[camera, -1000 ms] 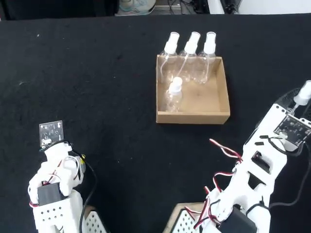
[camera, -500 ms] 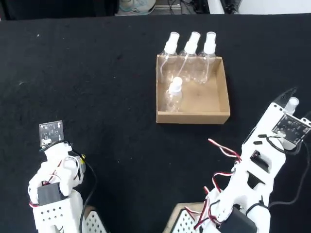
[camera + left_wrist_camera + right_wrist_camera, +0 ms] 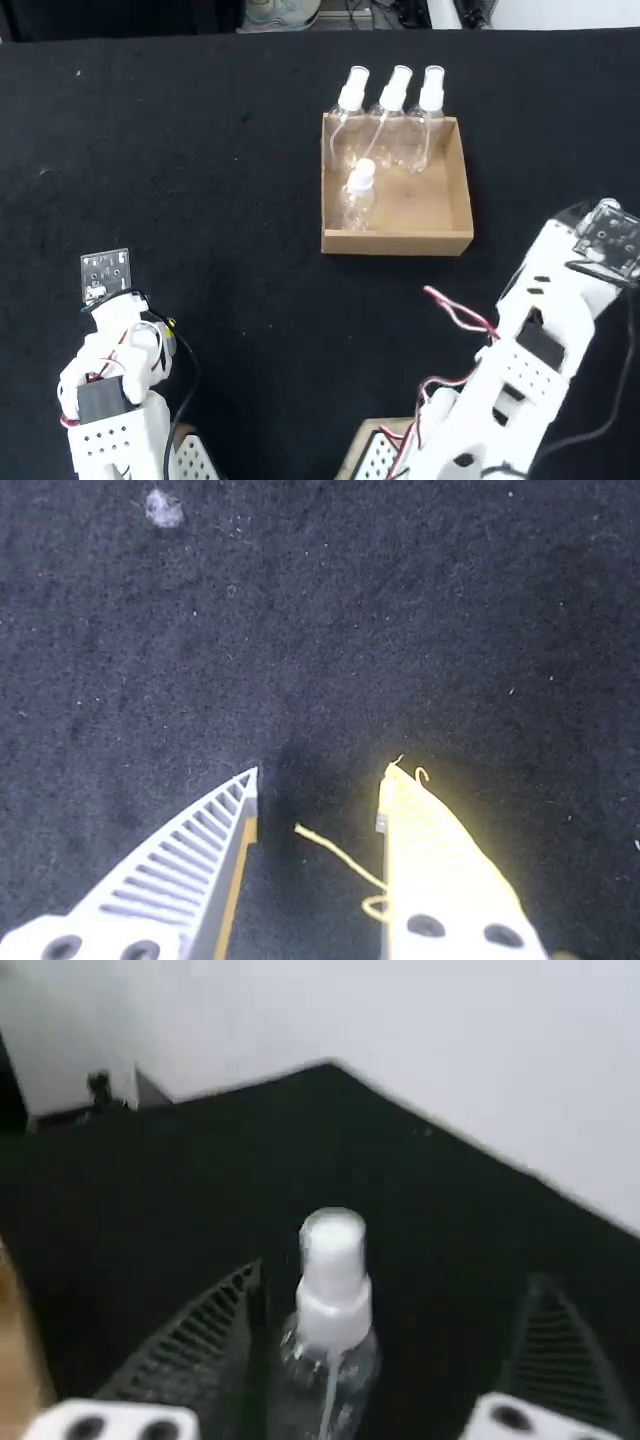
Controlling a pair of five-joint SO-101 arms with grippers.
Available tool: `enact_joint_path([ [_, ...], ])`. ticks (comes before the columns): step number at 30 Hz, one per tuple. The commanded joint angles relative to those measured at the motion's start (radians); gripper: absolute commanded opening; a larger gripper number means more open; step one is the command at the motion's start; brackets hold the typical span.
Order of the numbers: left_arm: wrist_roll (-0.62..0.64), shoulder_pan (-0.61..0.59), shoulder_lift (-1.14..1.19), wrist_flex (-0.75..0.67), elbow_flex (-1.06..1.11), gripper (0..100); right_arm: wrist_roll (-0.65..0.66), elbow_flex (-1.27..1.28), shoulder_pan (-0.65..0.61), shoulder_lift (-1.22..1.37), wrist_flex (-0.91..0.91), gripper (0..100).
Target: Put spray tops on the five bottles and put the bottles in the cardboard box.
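A clear bottle (image 3: 333, 1305) with a white spray top stands upright between the fingers of my right gripper (image 3: 397, 1272). The gripper is open: one finger is close beside the bottle, and a wide gap separates the bottle from the other. In the high view the right arm (image 3: 560, 300) is at the right edge of the table, to the right of the cardboard box (image 3: 460, 215). The box holds several capped bottles: three in a row (image 3: 392, 120) along the far wall and one (image 3: 356, 195) nearer the front. My left gripper (image 3: 318, 775) is open over bare black cloth at the front left.
The black tablecloth (image 3: 200, 150) covers the whole table. A loose yellow thread (image 3: 340, 855) hangs between the left fingers. The left arm (image 3: 115, 370) sits folded at the front left corner. A white wall (image 3: 450, 1040) rises beyond the table edge.
The right arm's gripper has come down a little, now covering most of the bottle top that showed beyond it before. The left arm and the box have not moved.
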Motion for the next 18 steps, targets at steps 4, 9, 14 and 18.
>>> enact_joint_path([
  [4, -0.005, -0.002, -0.006, 0.005, 0.021, 19, 0.005, 0.021, -0.023, -0.038, -0.037, 35.7],
  [9, -0.005, -0.002, -0.006, 0.005, 0.021, 19, 0.005, 0.047, -0.025, 0.102, -0.178, 34.7],
  [14, -0.005, -0.002, -0.006, 0.005, 0.021, 19, 0.0, -0.033, -0.02, 0.331, -0.258, 34.7],
  [18, -0.005, -0.002, -0.006, 0.005, 0.021, 19, 0.0, -0.076, -0.023, 0.46, -0.282, 34.7],
])
